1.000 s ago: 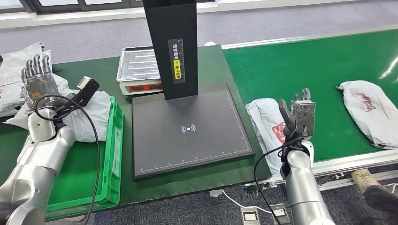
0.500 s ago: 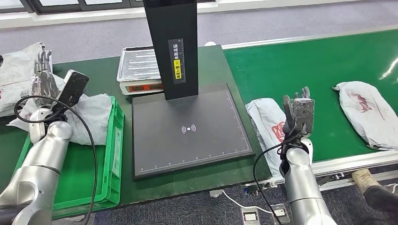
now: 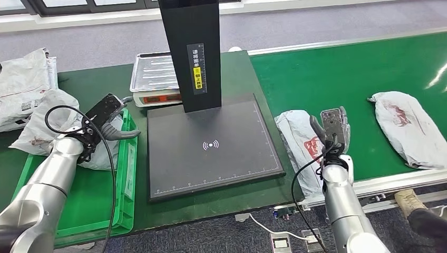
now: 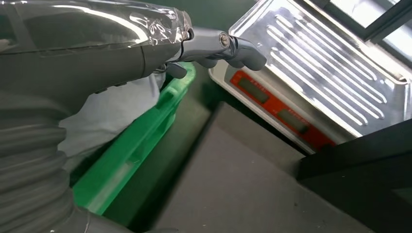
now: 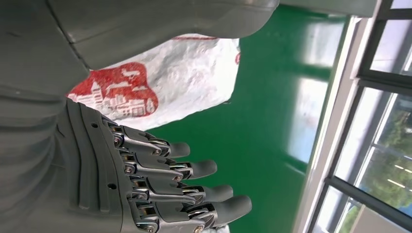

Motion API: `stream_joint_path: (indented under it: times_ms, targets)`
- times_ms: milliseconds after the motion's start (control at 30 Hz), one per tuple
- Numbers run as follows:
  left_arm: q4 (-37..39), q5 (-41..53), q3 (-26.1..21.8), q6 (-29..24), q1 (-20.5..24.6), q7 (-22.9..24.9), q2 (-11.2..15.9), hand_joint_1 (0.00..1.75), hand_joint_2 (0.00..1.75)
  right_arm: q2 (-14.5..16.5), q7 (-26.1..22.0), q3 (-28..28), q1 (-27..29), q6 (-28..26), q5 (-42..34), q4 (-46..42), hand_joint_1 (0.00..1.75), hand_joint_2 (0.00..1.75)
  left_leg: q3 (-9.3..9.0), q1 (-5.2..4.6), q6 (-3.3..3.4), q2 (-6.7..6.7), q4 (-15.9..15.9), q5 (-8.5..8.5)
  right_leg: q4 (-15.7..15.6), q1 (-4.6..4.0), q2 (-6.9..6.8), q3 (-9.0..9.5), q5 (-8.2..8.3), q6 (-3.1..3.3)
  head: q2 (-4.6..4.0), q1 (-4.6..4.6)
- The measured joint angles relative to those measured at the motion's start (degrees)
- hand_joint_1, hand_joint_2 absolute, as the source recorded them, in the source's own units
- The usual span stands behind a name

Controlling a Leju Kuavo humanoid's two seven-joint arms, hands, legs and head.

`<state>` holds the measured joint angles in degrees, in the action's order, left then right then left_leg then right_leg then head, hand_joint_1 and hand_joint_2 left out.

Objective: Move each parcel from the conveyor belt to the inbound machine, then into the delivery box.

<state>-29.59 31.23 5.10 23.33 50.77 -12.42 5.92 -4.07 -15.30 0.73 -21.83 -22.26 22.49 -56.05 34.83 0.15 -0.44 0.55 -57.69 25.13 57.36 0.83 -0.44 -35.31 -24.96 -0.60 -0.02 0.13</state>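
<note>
Step in hand, by judgement: pick-up of the next parcel from the belt, grasp not yet made.

The right hand (image 3: 333, 129) stands raised above the near edge of the green conveyor belt (image 3: 348, 79), palm upright. In the right wrist view its fingers (image 5: 194, 170) are extended, slightly apart, and hold nothing. Directly beneath and just beside it lies the nearest white plastic mailer parcel with a red print (image 3: 300, 142). It rests flat on the belt, close to the black scanning pad of the inbound machine (image 3: 211, 145). Its long axis runs from the near belt edge away from the robot, leaning a little to the robot's left at the far end; the red print faces up.

The left hand (image 3: 108, 124) hovers over the rim of the green plastic delivery crate (image 3: 129, 158), fingers (image 4: 233, 46) reaching toward the pad and gripping nothing. White bagged parcels (image 3: 105, 155) lie in the crate.

Further out, a second white printed parcel (image 3: 403, 126) lies well apart on the belt, its long axis also angled away from the robot. Beyond the pad stand the black upright column of the machine (image 3: 192, 52) and a steel-topped weighing scale (image 3: 155, 79) on the dark green desk (image 3: 100, 84).

Next move, by judgement: lower the right hand onto the near parcel, close across its short width, and carry it left onto the pad.
</note>
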Motion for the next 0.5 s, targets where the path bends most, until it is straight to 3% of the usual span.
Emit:
stream_joint_path:
  times_ms: [333, 400, 500]
  targets:
    - [1.5, -9.1, -0.3, 2.2, 0.1, -1.5, -2.2, 0.0, 1.75, -1.4, 4.0, -0.4, 1.1, -3.7, 6.1, 1.1, 0.0, 1.75, 0.01, -0.05, 0.01, -0.1, 0.0, 0.01, 0.0, 0.1, -0.05, 0.04, 0.0, -0.03, 0.0, 0.01]
    - [1.1, -14.1, -1.6, 2.1, -0.9, -4.9, -5.0, 0.0, 1.75, -1.9, 10.3, -0.2, 0.0, -7.1, 13.0, 3.5, 0.0, 1.75, -0.01, -0.13, 0.04, -0.16, 0.0, 0.01, -0.1, 0.18, -0.12, 0.06, 0.0, -0.04, 0.0, 0.0]
    - [-0.1, -24.0, -3.0, -6.6, -3.8, -9.9, -13.0, 0.0, 1.75, -2.6, 22.9, 0.4, -4.7, -9.6, 29.7, 12.8, 0.0, 1.75, 0.01, -0.22, 0.15, -0.53, 0.0, -0.02, -0.1, 0.26, -0.5, 0.25, -0.06, -0.15, 0.0, 0.0]
